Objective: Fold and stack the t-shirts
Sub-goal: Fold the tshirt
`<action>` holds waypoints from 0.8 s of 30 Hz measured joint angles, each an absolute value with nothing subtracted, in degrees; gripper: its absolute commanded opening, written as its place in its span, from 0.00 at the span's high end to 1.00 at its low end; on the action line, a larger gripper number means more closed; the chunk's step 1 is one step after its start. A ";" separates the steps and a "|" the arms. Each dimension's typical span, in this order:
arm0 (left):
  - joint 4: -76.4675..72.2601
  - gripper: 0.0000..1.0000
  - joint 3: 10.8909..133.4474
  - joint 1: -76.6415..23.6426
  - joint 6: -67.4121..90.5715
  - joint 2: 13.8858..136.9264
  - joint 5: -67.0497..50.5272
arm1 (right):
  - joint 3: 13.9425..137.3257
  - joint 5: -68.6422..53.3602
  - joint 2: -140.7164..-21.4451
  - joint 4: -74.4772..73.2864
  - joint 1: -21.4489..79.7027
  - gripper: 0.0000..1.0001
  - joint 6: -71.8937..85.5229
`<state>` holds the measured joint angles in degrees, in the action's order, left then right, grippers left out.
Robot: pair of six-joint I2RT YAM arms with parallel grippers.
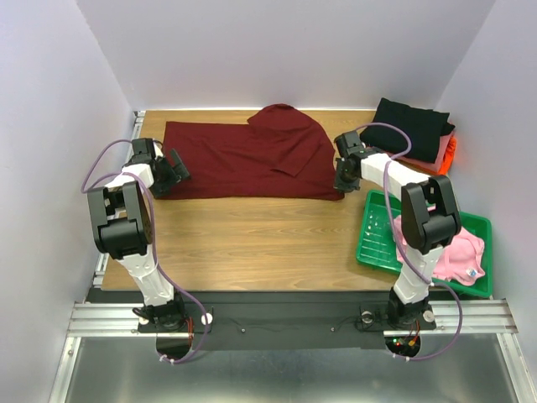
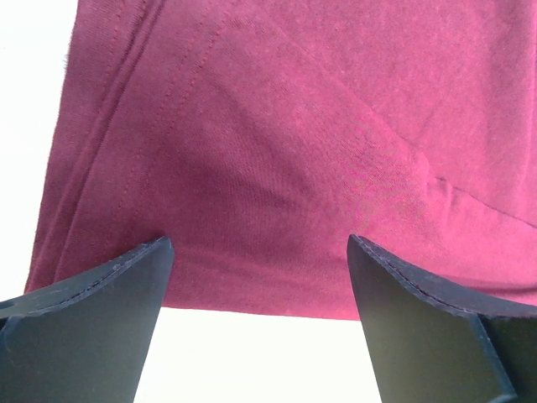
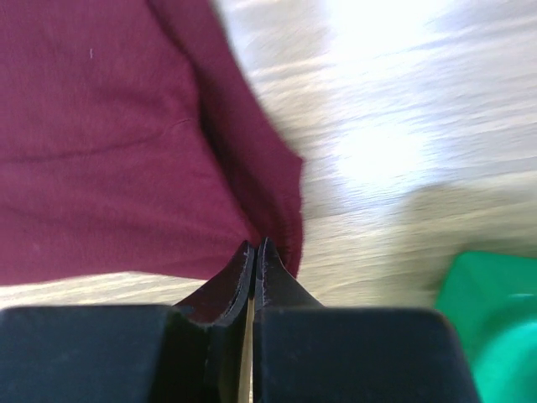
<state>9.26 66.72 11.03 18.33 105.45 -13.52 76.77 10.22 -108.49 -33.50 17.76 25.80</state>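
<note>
The table point(image 1: 252, 243) was viewed from above, facing 12 o'clock; the maroon tee point(image 1: 243, 159) was shared, close up, by both wrist views.

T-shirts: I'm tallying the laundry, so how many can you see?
5: a maroon one spread on the table, a pink one in the green tray, and black, salmon and orange ones stacked far right. The stack may hide more.
</note>
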 measured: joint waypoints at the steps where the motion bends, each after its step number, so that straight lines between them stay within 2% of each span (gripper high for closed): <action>1: 9.32 0.01 66.72 11.16 17.82 105.45 -13.54 | 76.77 10.35 -107.96 -33.50 17.12 1.00 25.28; 6: 9.34 0.02 66.57 11.31 16.53 105.36 -13.87 | 76.77 10.52 -106.72 -33.69 15.35 0.99 23.51; 8: 9.19 0.01 66.28 11.31 16.32 105.16 -13.93 | 76.77 10.20 -106.72 -34.11 15.38 0.95 22.94; 9: 9.13 0.01 66.22 11.31 16.27 105.14 -13.93 | 76.77 9.96 -106.72 -34.35 15.40 0.85 22.79; 11: 9.19 0.01 66.22 11.33 16.23 105.03 -13.91 | 76.77 9.54 -106.72 -34.46 15.40 0.72 22.68; 12: 9.41 0.01 66.22 11.33 16.12 104.97 -13.78 | 76.77 9.26 -106.72 -34.57 15.38 0.61 22.33; 15: 10.90 0.01 66.30 11.35 15.86 104.57 -12.62 | 77.38 8.95 -106.74 -35.70 15.33 0.47 21.76; 20: 16.34 0.01 68.93 10.09 15.68 104.49 -8.49 | 83.09 7.57 -106.85 -37.69 15.18 0.42 19.64; 24: 19.49 0.01 74.61 4.75 16.03 104.49 -4.60 | 90.50 5.45 -107.79 -37.67 15.40 0.39 17.54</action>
<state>19.49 74.61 4.75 16.03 104.49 -4.60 90.50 5.45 -107.79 -37.67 15.40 17.54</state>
